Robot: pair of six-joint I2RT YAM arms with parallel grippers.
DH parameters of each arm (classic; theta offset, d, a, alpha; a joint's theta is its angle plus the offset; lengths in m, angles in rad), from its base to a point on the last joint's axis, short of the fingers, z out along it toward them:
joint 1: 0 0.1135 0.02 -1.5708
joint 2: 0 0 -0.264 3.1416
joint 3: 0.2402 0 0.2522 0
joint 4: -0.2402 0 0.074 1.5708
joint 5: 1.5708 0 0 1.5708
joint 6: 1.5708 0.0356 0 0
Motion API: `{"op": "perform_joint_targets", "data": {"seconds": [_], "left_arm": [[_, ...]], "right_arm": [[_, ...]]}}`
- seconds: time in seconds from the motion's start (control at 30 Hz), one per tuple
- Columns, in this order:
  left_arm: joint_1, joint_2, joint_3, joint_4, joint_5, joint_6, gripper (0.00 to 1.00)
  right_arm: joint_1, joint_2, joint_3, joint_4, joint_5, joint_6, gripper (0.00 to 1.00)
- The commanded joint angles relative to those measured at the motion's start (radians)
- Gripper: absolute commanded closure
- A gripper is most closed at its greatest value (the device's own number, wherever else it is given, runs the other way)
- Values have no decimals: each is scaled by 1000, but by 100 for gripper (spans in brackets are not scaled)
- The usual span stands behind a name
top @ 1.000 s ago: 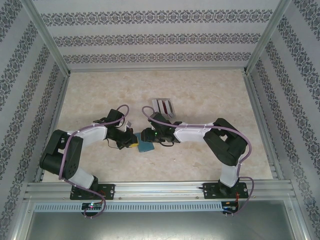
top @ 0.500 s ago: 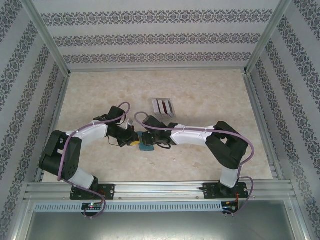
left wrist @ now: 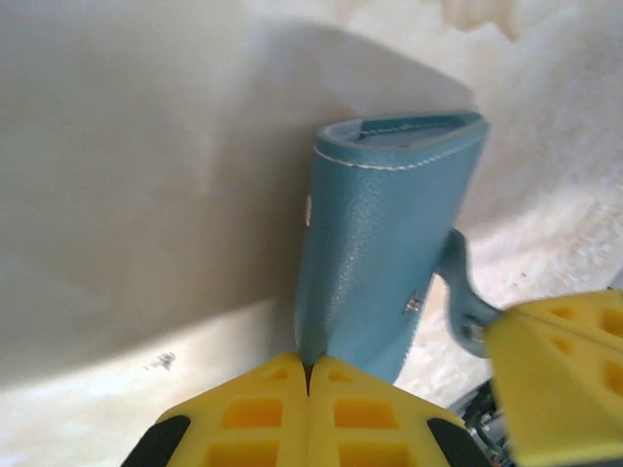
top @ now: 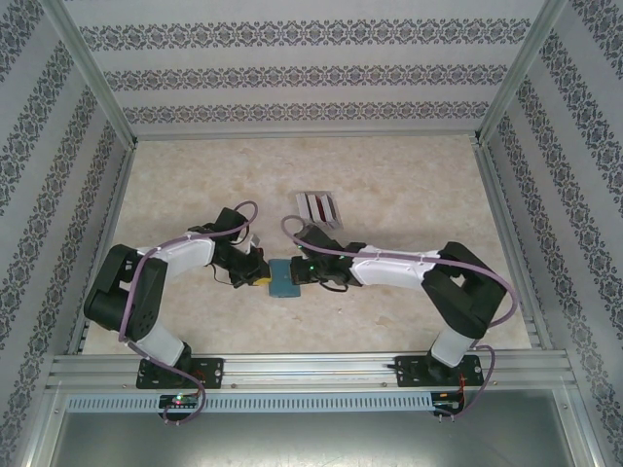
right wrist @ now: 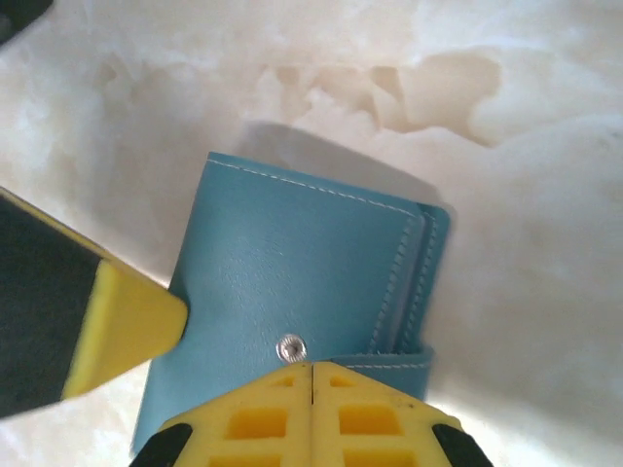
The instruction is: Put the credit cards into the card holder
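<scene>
The left gripper (left wrist: 308, 375) pinches one edge of the holder (right wrist: 292, 272) so it can't slide. The right gripper (right wrist: 311, 372) pinches its flap (maybe to open it). The holder sits between them. The cards (top: 319, 207) wait farther back on the table (top: 409, 175).

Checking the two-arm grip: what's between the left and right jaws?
The card holder, pinched by both from opposite edges; the top view shows it.

No text can be read — nothing legible.
</scene>
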Motion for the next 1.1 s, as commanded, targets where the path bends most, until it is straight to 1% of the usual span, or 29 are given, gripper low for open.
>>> {"op": "perform_joint_targets", "data": {"seconds": [0.0,0.07,0.1,0.2,0.23,0.3,0.33,0.4,0.53,0.67,0.8,0.87,0.97,1.07], "left_arm": [[2,28,16,-17,-48,25,100],[0,36,24,-12,-30,20,100],[-1,36,23,3,-11,15,97],[-2,26,23,35,14,19,69],[-2,26,33,23,9,28,54],[-3,23,48,6,19,34,33],[-7,18,51,11,38,40,25],[-20,12,63,9,42,60,17],[-32,18,95,-22,42,79,13],[-45,12,92,-4,38,83,6],[-71,47,105,-1,84,89,3],[-90,54,106,8,87,94,1],[-97,57,110,17,98,77,0],[-117,47,120,23,98,95,0]], "right_arm": [[-63,-40,-94,160,-163,73,100],[-82,-59,-122,186,-201,86,100],[-86,-71,-134,198,-207,89,100],[-88,-109,-163,203,-205,77,100],[-89,-123,-170,194,-197,69,100],[-96,-155,-186,181,-188,71,100],[-100,-177,-201,189,-186,79,100],[-99,-216,-224,191,-169,77,100],[-112,-297,-249,165,-151,84,100],[-117,-343,-261,154,-165,80,100],[-122,-352,-269,167,-202,107,100],[-123,-353,-267,175,-216,113,100],[-123,-365,-252,161,-217,123,100],[-122,-375,-248,172,-212,121,100]]}}
